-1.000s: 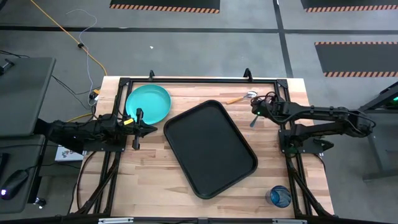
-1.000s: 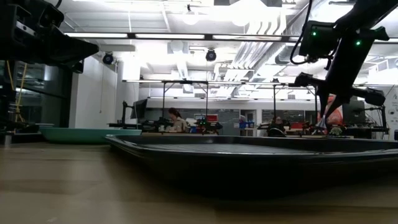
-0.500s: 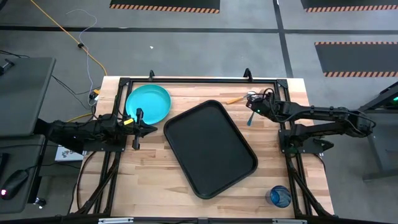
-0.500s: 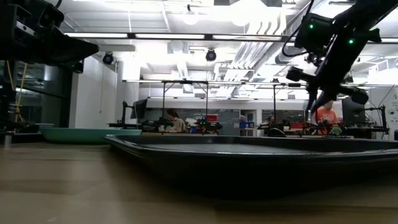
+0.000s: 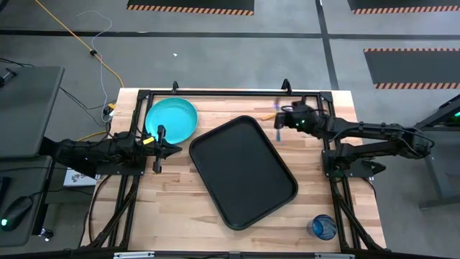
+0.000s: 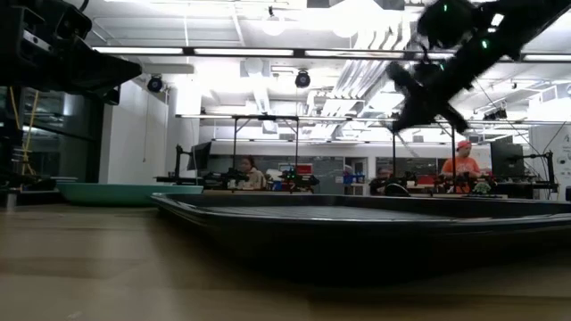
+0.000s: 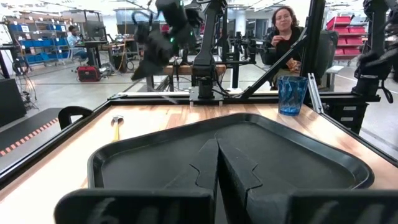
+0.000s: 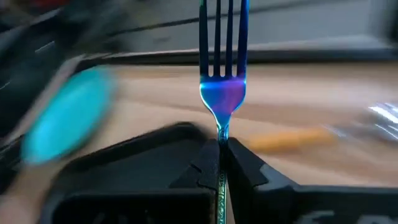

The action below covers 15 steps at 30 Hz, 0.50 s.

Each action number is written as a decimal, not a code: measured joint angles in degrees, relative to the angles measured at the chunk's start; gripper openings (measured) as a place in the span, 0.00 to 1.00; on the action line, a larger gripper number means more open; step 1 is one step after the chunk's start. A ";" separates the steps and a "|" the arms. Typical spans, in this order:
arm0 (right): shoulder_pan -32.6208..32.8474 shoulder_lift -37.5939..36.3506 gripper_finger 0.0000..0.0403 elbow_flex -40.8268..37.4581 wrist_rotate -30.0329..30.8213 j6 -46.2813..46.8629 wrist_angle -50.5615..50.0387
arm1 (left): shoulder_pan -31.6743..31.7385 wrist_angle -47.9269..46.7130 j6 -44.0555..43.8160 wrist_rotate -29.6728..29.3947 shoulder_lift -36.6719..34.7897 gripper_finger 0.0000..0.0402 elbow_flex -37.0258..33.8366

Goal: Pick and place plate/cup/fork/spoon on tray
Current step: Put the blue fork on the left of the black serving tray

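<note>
- While my right pincer (image 8: 219, 146) is clamped on the fork (image 8: 222, 74), the tines stick out ahead of my fingers and the handle is pinched between them.
- From above, that right pincer (image 5: 282, 119) hangs over the tabletop (image 5: 180, 194) just beside the tray's far right edge, with the fork (image 5: 279, 124) showing only as a blurred blue streak.
- Close by on the wood lies the spoon (image 8: 298, 138), its orange handle pointing toward the tray (image 5: 243, 171).
- The black tray sits slantwise in the middle of the tabletop, and I see nothing lying on it.
- The turquoise plate (image 5: 171, 119) rests near the far left corner, just beside the tray.
- The blue cup (image 5: 322, 227) stands upright near the near right corner, well apart from the tray.
- My left pincer (image 5: 158, 149) waits at the left side, near the plate, its fingers pressed together on nothing.
</note>
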 joint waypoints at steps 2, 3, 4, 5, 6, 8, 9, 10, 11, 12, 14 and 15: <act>0.64 0.22 0.00 3.40 -4.58 -7.36 1.74 | 0.02 -0.01 -0.01 0.00 0.00 0.00 0.00; 1.15 0.45 0.00 5.63 -6.21 -10.89 1.42 | 0.01 -0.01 0.01 -0.01 -0.01 0.00 0.00; 1.87 0.74 0.00 8.03 -7.63 -14.82 0.73 | 0.00 0.00 0.01 0.00 -0.01 0.00 -0.01; 2.73 1.12 0.00 10.66 -8.98 -18.62 -0.72 | 0.01 -0.01 -0.01 -0.02 -0.01 0.00 0.00; 3.71 1.62 0.00 13.39 -10.24 -22.11 -2.49 | 0.02 0.00 0.00 -0.01 -0.01 0.00 0.00; 5.80 3.15 0.00 19.36 -12.83 -27.63 -7.22 | 0.00 0.00 0.01 0.00 -0.02 0.00 0.00; 6.95 4.07 0.00 22.36 -14.17 -30.06 -10.63 | 0.02 0.00 -0.01 0.00 0.00 0.00 0.00; 8.07 5.24 0.00 25.34 -15.45 -32.28 -14.34 | 0.00 -0.02 -0.01 0.00 -0.02 0.00 0.00; 9.39 6.55 0.00 28.05 -17.11 -34.29 -18.18 | 0.02 -0.02 0.01 0.00 -0.01 0.00 -0.02; 10.83 7.89 0.00 30.45 -18.80 -36.22 -21.63 | 0.01 -0.02 -0.01 -0.01 -0.01 0.00 -0.01; 14.13 10.67 0.00 34.63 -22.24 -39.07 -27.12 | 0.01 -0.01 -0.01 0.00 0.00 0.00 -0.01; 15.86 11.96 0.00 36.10 -24.03 -40.35 -29.05 | 0.01 -0.02 -0.01 0.00 0.00 0.00 -0.01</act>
